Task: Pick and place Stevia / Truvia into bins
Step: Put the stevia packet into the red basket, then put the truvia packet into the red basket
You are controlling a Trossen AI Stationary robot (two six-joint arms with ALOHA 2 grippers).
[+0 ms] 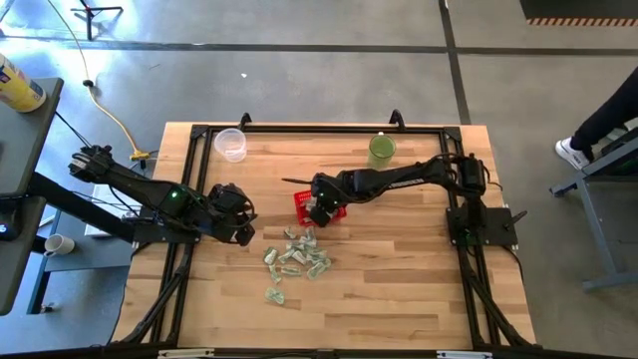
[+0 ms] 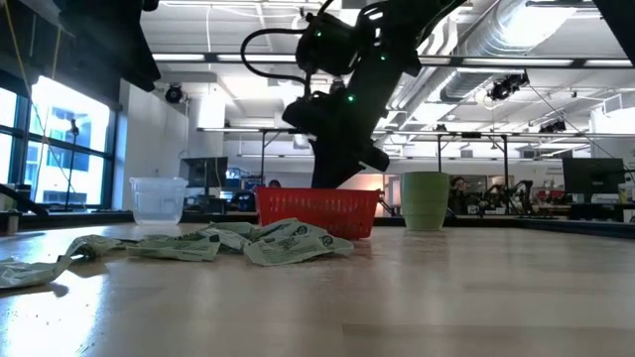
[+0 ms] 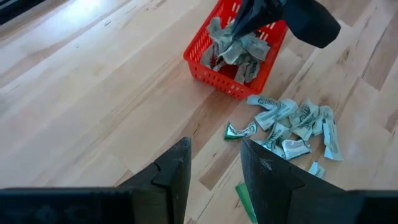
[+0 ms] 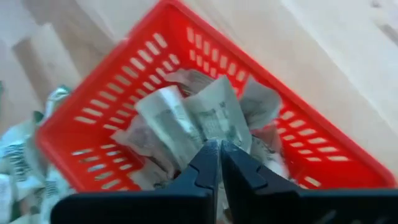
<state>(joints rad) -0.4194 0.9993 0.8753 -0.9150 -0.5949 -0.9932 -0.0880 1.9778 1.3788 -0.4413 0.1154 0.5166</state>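
Now your right gripper (image 4: 219,163) hangs over the one red basket (image 1: 333,208), fingers pressed together on nothing, several sachets (image 4: 193,121) beneath it. Roughly a dozen loose sachets (image 1: 297,255) lie on the bench (image 1: 399,289) beside it. Left gripper (image 3: 214,165) waits nearby, narrowly parted, empty.

- A robotics lab or industrial workshop with a wide open floor.
- A wooden worktable (image 1: 399,269) fills the centre of the overhead frame, edged by a black metal frame (image 1: 319,130).
- Grey concrete floor (image 1: 299,70) surrounds it, with a yellow cable (image 1: 105,105) at upper left.
- In the level view, exposed ceiling ducts (image 2: 516,40) run across the upper right, large windows (image 2: 50,149) stand at left, and monitors (image 2: 593,178) at far right.
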